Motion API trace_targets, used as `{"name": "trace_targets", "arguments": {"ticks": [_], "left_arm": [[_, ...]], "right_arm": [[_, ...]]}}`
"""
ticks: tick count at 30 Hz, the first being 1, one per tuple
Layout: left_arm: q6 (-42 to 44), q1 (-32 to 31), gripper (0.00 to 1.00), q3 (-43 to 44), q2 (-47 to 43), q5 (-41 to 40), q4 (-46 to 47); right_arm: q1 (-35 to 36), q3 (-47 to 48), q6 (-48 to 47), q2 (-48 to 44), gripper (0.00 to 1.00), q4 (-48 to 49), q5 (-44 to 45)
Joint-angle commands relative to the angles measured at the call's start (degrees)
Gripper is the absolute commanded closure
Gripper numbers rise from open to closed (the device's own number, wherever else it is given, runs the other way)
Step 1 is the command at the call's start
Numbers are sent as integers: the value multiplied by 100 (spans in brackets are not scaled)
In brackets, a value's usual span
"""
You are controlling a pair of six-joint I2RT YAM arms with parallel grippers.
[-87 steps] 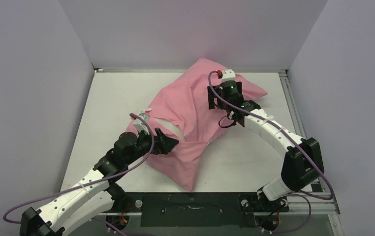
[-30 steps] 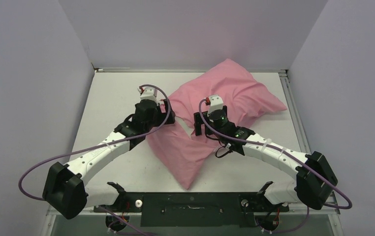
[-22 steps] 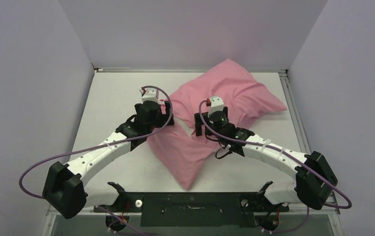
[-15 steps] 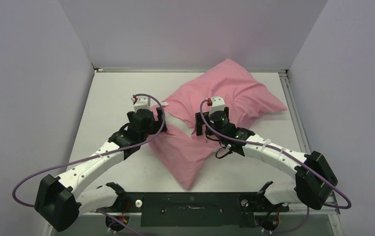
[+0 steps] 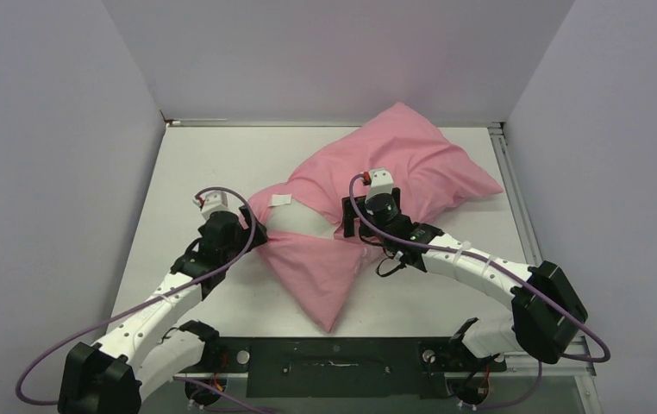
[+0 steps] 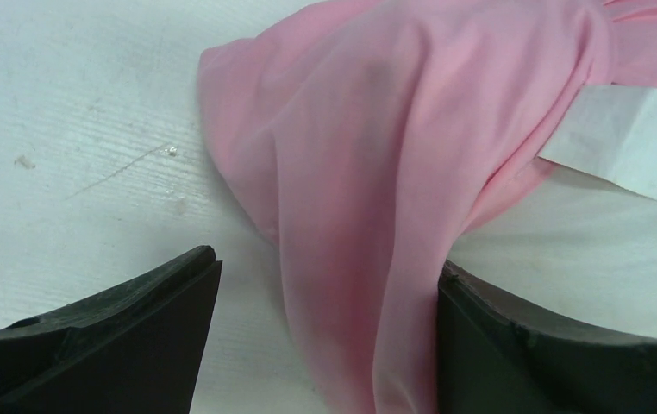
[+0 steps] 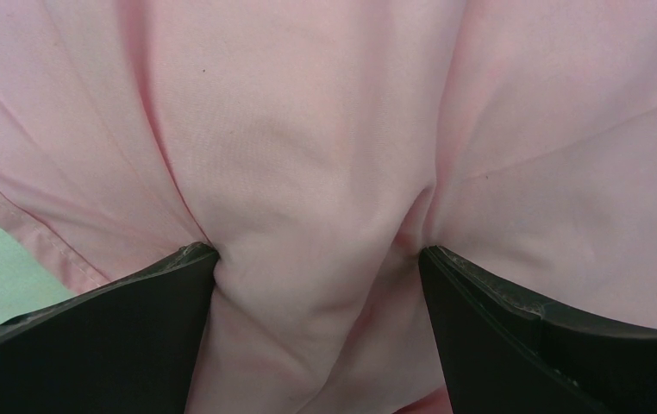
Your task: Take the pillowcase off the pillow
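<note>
The left pincer (image 6: 327, 266) stands apart just above the desk (image 6: 75, 129). A loose fold of the pillowcase (image 6: 377, 147) lies between its fingers, closer to the right one. The bare pillow (image 6: 584, 259) shows just beyond that finger, beneath a white label (image 6: 631, 138). The right pincer (image 7: 316, 254) is spread wide and pushed down into the covered pillow, with a mound of pink cloth swelling between its fingers; it seems to be pressing rather than pinching. Most of the pillow is inside the cover. If the left pincer closes off-centre, the thin fold may slide out. The right pincer bears on cloth as well as filling, so a pull could tighten the cover against it and drag the whole bundle.
</note>
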Motion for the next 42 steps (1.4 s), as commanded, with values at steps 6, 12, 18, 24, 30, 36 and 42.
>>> {"name": "trace_targets", "arguments": {"ticks": [6, 12, 18, 24, 30, 36, 42], "left_arm": [[-555, 755, 39, -980, -41, 1623, 1141], [-596, 760, 67, -1243, -47, 2382, 2239], [-673, 730, 80, -1461, -39, 2928, 2951], [-720, 567, 86, -1546, -226, 3122, 3283], [-854, 358, 87, -1610, -462, 3196, 3528], [-944, 105, 87, -1586, -583, 3224, 3673], [-959, -189, 87, -1554, -479, 3127, 3856]], "right_arm": [[-123, 286, -445, -130, 10, -979, 295], [164, 1046, -1098, -427, 10, -1362, 96], [674, 2003, -1676, -256, 10, -1644, -154], [1440, 2872, -2029, 391, 10, -1830, -255], [1915, 3368, -2035, 1271, 10, -2123, -201], [2116, 3365, -1878, 1687, 10, -2382, 246], [2169, 3322, -1746, 1988, 10, -2349, 1229]]}}
